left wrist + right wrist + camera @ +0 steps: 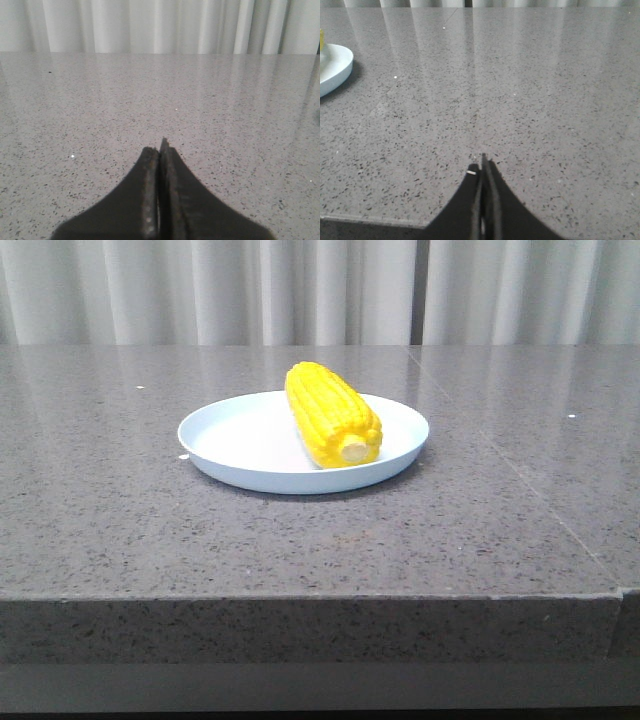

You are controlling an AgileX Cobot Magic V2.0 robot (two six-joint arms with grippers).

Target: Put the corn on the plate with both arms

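The yellow corn lies on the pale blue-white plate in the middle of the table in the front view, its pale cut stub end toward the camera. Neither arm shows in the front view. My left gripper is shut and empty, well above bare table; no plate or corn shows in its view. My right gripper is shut and empty near the table's front edge. In the right wrist view the plate's rim shows far off to one side with a sliver of corn.
The table is speckled grey stone with a thick front edge. Pale curtains hang behind it. A seam runs diagonally through the tabletop on the right.
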